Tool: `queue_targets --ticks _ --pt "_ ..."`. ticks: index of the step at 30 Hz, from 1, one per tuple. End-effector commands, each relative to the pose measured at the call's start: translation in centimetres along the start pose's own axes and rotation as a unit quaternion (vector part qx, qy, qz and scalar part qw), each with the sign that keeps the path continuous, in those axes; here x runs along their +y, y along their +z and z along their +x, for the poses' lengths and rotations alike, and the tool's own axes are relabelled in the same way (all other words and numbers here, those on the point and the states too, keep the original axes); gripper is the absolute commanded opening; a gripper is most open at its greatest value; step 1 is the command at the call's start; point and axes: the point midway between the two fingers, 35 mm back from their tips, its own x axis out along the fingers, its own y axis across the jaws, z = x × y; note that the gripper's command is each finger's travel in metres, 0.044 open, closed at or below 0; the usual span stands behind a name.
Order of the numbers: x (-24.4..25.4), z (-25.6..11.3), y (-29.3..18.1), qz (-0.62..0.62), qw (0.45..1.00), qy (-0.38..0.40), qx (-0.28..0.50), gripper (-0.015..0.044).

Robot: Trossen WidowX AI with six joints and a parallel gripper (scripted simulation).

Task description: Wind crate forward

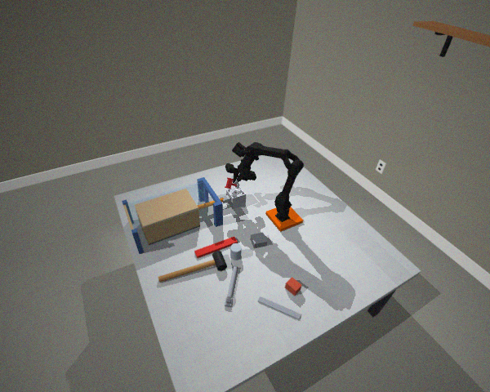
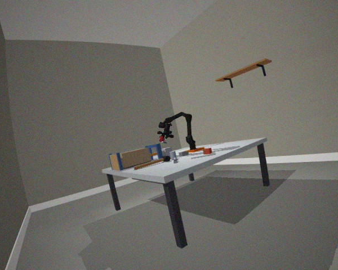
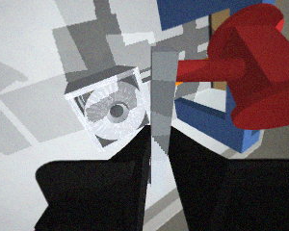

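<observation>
My gripper [image 1: 236,179] [image 3: 157,129] is shut on the winch handle [image 1: 229,183] [image 2: 161,138] [image 3: 164,87], a grey bar with a red spool-shaped knob. It holds the handle in the air above the winch. The winch [image 1: 237,198] [image 2: 166,151] is a pale square housing; its round hole [image 3: 117,112] shows left of the bar in the wrist view, with nothing in it. The tan crate [image 1: 169,215] [image 2: 136,157] sits flat in the cubby, its front apart from the blue frame [image 1: 218,212] [image 2: 159,151] [image 3: 212,124]. An orange strap [image 1: 207,205] runs from crate towards winch.
In front of the cubby lie a red bar [image 1: 216,247] and a mallet [image 1: 188,269] [image 2: 149,165]. Nearby are a grey cylinder [image 1: 235,251] [image 2: 172,155], a grey wrench-like tool [image 1: 233,284], a grey block [image 1: 259,239], a red block [image 1: 292,286] [image 2: 207,151] and a flat grey bar [image 1: 278,308].
</observation>
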Motion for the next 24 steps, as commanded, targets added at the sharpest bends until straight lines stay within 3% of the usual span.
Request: queue_targets --ticks 1,24 --pt "-0.11 -0.22 -0.02 -0.004 0.999 -0.034 0.001 0.0" --pt "-0.08 -0.19 -0.02 -0.004 0.974 -0.225 -0.003 0.0"
